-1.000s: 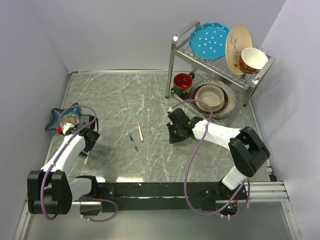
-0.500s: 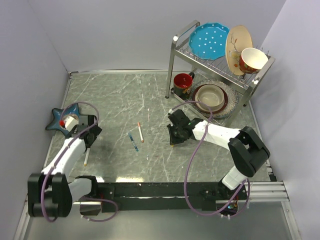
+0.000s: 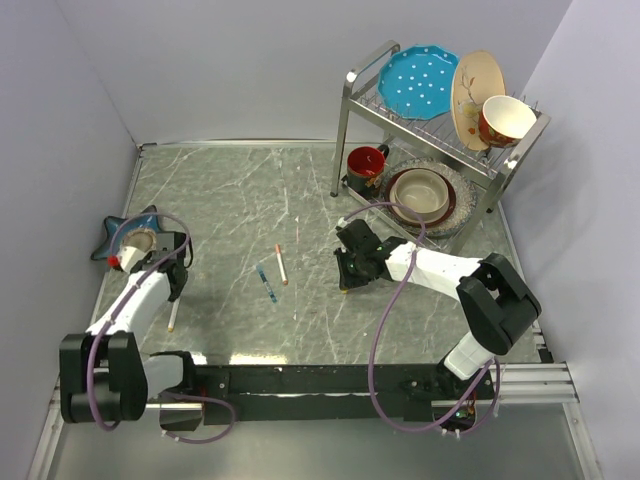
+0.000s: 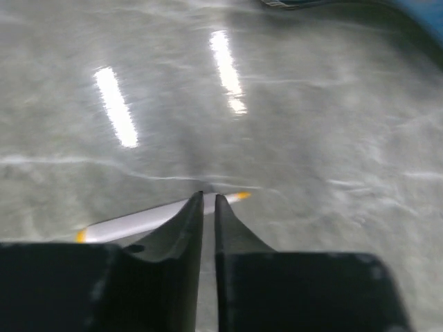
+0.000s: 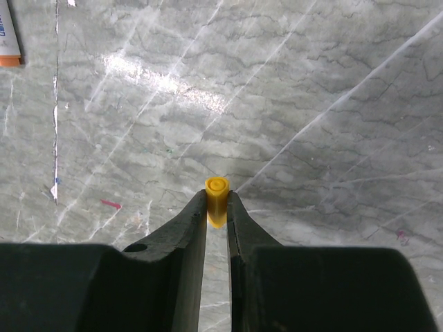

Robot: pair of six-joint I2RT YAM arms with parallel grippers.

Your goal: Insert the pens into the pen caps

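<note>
R gripper (image 5: 217, 206) clamped on yellow cap (image 5: 217, 187). L gripper (image 4: 209, 199) near-closed over white pen (image 4: 131, 223) on bench (image 4: 311, 124); grip unclear.

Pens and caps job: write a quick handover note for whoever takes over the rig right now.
Left tool: closed, tips right by the yellow-tipped white pen, which lies on the table. The pen below shows between the fingers.
Right tool: shut on the yellow cap.
Mid-table: the blue pen and the orange-ended white pen lie side by side, not touching.
Done: the yellow cap is picked up.
Left: no pen is in that cap yet. Grip a pen and push it in.
</note>
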